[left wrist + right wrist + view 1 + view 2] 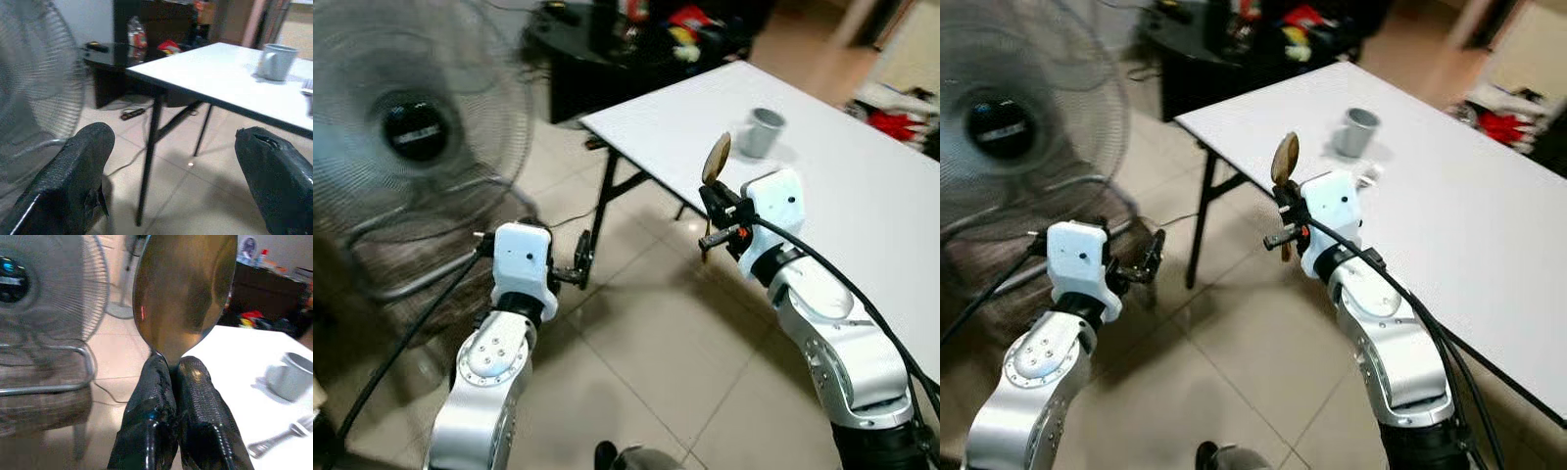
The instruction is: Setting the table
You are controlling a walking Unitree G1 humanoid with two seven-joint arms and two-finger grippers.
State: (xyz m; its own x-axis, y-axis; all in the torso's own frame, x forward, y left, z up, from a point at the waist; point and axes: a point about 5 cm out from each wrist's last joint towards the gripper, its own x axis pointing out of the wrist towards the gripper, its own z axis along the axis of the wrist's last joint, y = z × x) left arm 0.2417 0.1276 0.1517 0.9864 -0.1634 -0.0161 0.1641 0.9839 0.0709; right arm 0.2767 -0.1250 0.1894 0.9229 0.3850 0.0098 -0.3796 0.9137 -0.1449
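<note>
A white folding table (862, 196) on black crossed legs is standing on a floor (646, 362) of pale beige tiles. Beside the table's near corner a large grey fan (411, 137) is sitting — its grille blurred. Beyond the table's far edge, a dark low cabinet (597, 59) is holding coloured clutter.
</note>
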